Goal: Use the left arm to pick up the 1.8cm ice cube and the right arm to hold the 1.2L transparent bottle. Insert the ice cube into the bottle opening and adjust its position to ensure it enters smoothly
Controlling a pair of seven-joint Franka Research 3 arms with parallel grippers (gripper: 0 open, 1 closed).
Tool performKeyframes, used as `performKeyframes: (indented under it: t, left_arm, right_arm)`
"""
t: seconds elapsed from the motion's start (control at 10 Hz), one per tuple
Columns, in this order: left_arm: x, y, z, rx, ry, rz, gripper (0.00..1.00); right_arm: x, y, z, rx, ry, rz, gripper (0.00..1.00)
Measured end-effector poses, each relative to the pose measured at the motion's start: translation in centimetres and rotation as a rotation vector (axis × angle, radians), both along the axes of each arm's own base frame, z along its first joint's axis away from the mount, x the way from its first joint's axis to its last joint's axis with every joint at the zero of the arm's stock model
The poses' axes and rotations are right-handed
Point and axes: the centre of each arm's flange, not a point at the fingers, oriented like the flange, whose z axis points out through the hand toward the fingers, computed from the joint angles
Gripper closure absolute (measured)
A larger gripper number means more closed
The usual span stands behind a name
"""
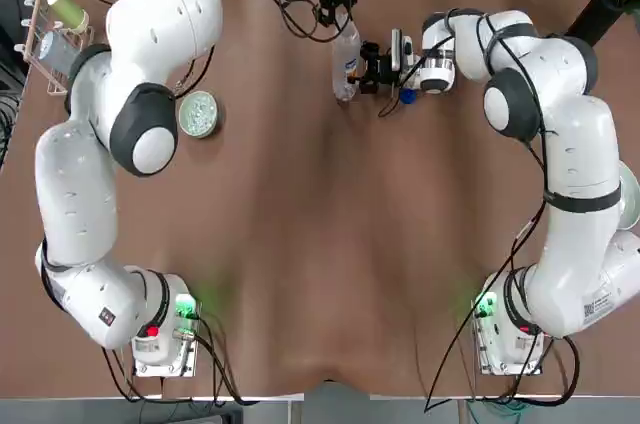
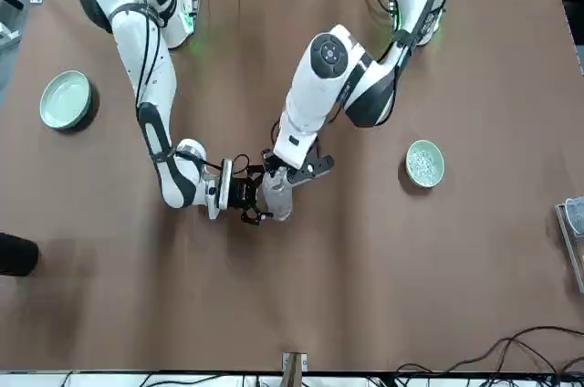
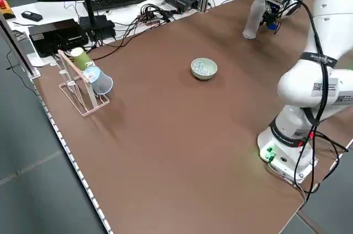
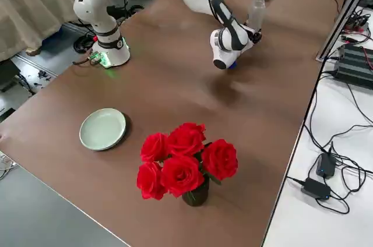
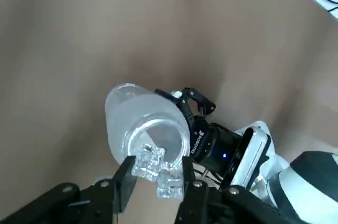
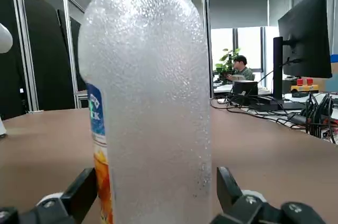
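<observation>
The clear bottle stands upright on the far middle of the table, its label showing in the right wrist view. My right gripper is shut on its lower body, one finger on each side. My left gripper hangs just above the bottle opening and is shut on an ice cube. A second cube clings beside it, over the rim of the mouth.
A pale green bowl holding several ice cubes sits to the left of the bottle. A round blue cap lies by the right gripper. A cup rack stands at the far left, and a green plate and roses at the right.
</observation>
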Motion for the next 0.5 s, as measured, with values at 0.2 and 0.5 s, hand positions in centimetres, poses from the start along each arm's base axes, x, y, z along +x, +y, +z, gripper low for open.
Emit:
performKeyframes:
  t: [0.2, 0.5]
  left_arm:
    - [0.04, 0.01, -0.11, 0.001, 0.001, 0.000, 0.60]
    - [-0.12, -0.37, -0.88, 0.004, 0.007, -0.004, 0.60]
  right_arm:
    - [-0.06, 0.12, 0.00, 0.000, 0.000, 0.002, 0.00]
    - [-0.05, 0.13, 0.01, 0.000, 0.000, 0.002, 0.00]
